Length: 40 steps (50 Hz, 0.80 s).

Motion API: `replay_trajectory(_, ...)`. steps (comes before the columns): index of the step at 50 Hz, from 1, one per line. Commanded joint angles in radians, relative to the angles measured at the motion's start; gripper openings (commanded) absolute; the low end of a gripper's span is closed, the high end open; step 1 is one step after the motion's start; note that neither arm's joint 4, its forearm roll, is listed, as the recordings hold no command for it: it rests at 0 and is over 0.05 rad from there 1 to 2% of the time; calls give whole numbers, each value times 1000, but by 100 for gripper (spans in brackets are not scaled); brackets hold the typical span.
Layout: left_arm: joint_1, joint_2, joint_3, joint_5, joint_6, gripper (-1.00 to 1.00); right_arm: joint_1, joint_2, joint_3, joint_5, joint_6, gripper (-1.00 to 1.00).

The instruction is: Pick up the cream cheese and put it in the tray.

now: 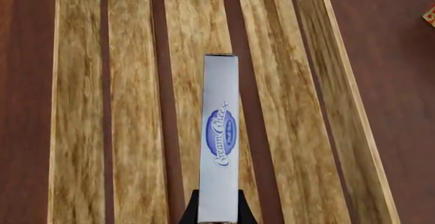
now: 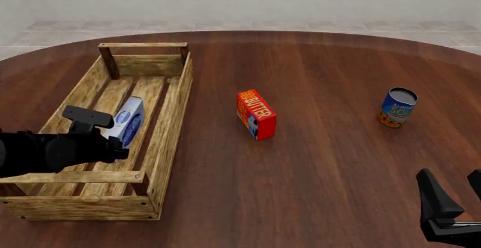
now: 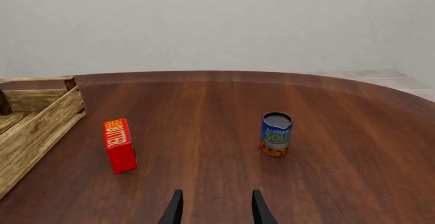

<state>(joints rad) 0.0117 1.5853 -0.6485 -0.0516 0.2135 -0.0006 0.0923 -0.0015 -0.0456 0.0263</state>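
While the left gripper (image 1: 219,215) clamps its end, the cream cheese (image 1: 220,135), a white-and-pale-blue oblong box with dark blue oval logo, sits over the tray (image 1: 136,132) slats; the right gripper (image 3: 214,206) is spread, empty.

Left tool (image 2: 112,137) clamped, right tool (image 2: 457,194) agape.

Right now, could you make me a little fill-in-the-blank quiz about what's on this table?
1. The left end effector grips the ____ box over the tray.
2. The red-orange box standing on the table reads ____.
3. The right end effector holds nothing; its fingers are ____.
4. The blue can stands ____ the tray.

Missing words: cream cheese; butter; open; outside
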Motion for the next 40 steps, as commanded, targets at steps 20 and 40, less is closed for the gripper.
replay_trajectory(20, -7, 3, 22, -22, 6, 100, -1, 5, 0, -3, 3, 100)
replay_trajectory(40, -17, -83, 19, 32, 11, 100, 1, 9, 0, -5, 1, 100)
